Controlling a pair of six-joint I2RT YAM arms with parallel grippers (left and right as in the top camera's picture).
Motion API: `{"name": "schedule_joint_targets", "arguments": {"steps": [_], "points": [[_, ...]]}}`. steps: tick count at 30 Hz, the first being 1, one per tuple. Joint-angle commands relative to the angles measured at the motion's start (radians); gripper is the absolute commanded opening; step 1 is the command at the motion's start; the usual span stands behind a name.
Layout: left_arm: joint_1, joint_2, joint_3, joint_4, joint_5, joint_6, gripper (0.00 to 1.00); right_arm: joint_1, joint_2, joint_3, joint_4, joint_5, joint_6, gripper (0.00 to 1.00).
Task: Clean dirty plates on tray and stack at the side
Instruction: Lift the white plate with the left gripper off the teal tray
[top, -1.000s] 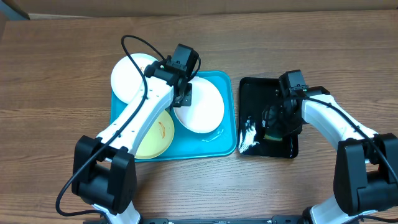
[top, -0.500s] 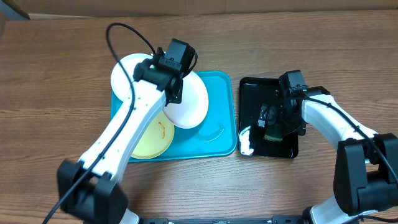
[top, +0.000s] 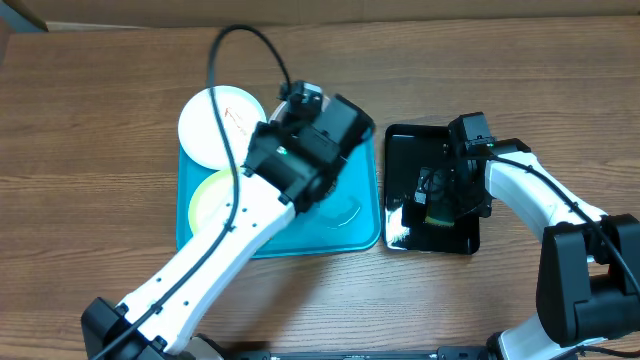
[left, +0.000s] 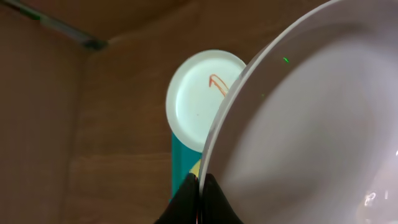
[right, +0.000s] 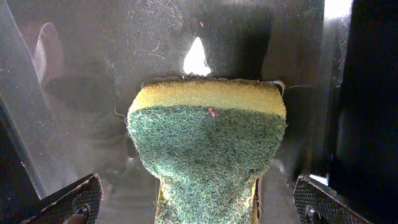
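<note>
My left gripper (left: 200, 186) is shut on the rim of a white plate (left: 311, 112) and holds it up, tilted, above the turquoise tray (top: 345, 225). In the overhead view the raised left arm (top: 310, 150) hides that plate. A second white plate (top: 215, 125) with a reddish smear lies at the tray's far left and also shows in the left wrist view (left: 202, 99). The pale yellow-green plate (top: 215, 195) lies at the tray's near left. My right gripper (right: 199, 205) is open over the black tray (top: 405, 150), its fingers either side of a green-and-yellow sponge (right: 208, 149).
The black tray stands just right of the turquoise tray and looks wet and glossy. The tray's right half (top: 350, 205) holds nothing. A black cable (top: 235, 40) loops above the left arm. Bare wooden tabletop (top: 90, 150) lies to the left.
My left gripper has lifted the white plate off the tray's right half, almost straight up. The right arm has not moved.
</note>
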Motion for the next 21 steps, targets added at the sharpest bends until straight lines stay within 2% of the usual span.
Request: {"name": "schedule_joint_targets", "arguments": {"steps": [1,9,14,21], "points": [[-0.044,-0.001,0.021,-0.003,-0.158,0.011,0.04,-0.001,0.006,-0.005,0.004,0.009,0.003,1.00],[-0.073,-0.001,0.021,-0.013,-0.159,-0.016,0.04,-0.001,0.006,-0.005,0.004,0.009,0.003,1.00],[-0.073,-0.001,0.021,-0.011,-0.234,-0.008,0.04,-0.001,0.006,-0.005,0.004,0.009,0.003,1.00],[-0.116,-0.001,0.021,-0.003,-0.266,0.011,0.04,-0.001,0.006,-0.005,0.004,0.009,0.003,1.00]]}}
